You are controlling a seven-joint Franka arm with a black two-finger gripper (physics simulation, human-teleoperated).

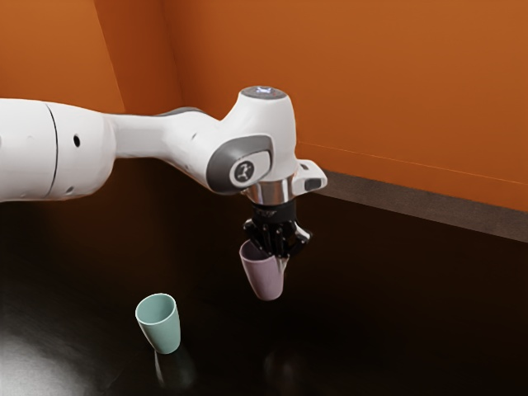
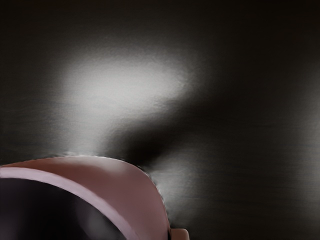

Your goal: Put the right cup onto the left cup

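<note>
My gripper (image 1: pixel 280 256) is shut on the wall of the pink cup (image 1: pixel 264 280) at its rim, on the side toward the exterior view's right. The cup hangs slightly tilted above the table, its mouth up. In the wrist view the curved rim and wall of the pink cup (image 2: pixel 140 195) lie at the lower edge. A mint-green cup (image 1: pixel 167 332) stands upright on the table, apart from the pink one, nearer the exterior view's left and lower edge. Part of the pink cup's rim is hidden behind the black gripper.
The dark, glossy table (image 1: pixel 388 322) shows faint reflections beneath both cups. Orange walls (image 1: pixel 396 82) rise behind it, with a grey-brown strip (image 1: pixel 412 203) along their base. My arm reaches in high from the exterior view's left.
</note>
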